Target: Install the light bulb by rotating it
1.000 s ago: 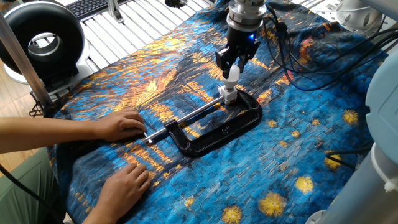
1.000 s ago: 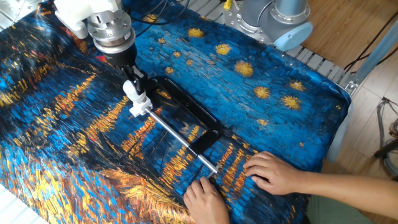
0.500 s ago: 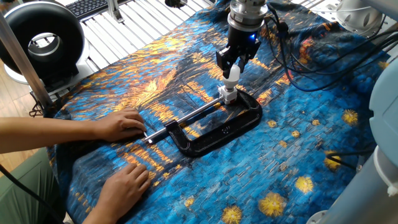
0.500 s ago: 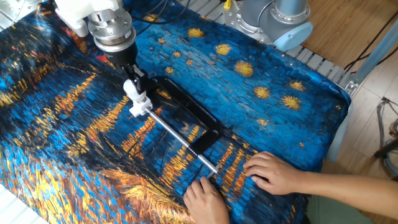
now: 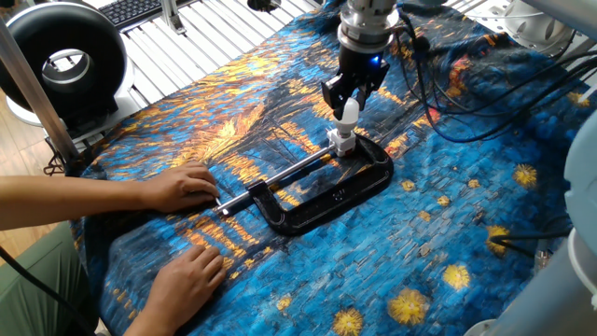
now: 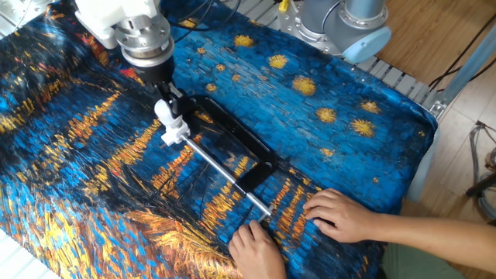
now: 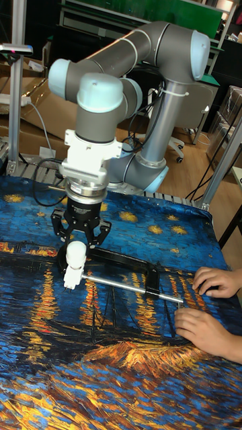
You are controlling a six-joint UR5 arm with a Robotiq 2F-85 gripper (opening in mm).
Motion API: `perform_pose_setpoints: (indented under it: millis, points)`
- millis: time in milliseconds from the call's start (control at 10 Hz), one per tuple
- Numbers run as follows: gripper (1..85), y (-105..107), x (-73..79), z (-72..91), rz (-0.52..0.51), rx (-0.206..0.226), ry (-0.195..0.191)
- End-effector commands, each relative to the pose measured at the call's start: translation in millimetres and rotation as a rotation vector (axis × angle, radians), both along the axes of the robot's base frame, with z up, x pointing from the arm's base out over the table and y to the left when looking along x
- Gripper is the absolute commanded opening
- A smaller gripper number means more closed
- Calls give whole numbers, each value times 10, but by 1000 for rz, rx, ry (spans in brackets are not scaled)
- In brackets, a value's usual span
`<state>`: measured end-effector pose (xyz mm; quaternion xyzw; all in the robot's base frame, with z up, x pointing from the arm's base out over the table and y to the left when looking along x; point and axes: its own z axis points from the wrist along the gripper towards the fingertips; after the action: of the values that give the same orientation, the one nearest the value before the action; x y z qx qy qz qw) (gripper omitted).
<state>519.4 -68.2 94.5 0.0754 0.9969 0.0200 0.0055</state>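
Tall fixed view shows the gripper clenched on the light bulb, its neck just below in the socket block; a tilted bulb could cross-thread while turning.

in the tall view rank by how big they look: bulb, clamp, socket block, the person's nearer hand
1. clamp
2. nearer hand, though it sits closer to the camera, which inflates it
3. bulb
4. socket block, close to the bulb in size, so this order is unsure

Grey arm, pale-blue joint caps
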Motion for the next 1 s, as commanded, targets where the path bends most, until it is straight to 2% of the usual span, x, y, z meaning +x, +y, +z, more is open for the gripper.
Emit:
perform_pose_setpoints:
  millis: [0,500,700,800,900]
  points:
    - [240,84,1,32,-8,9,4]
    - [240,34,15,26,9,8,-3]
    - [403,66,-18,4,60,39,2]
    - [477,43,-100,-1,98,47,32]
    - [510,31,-105,5,112,52,36]
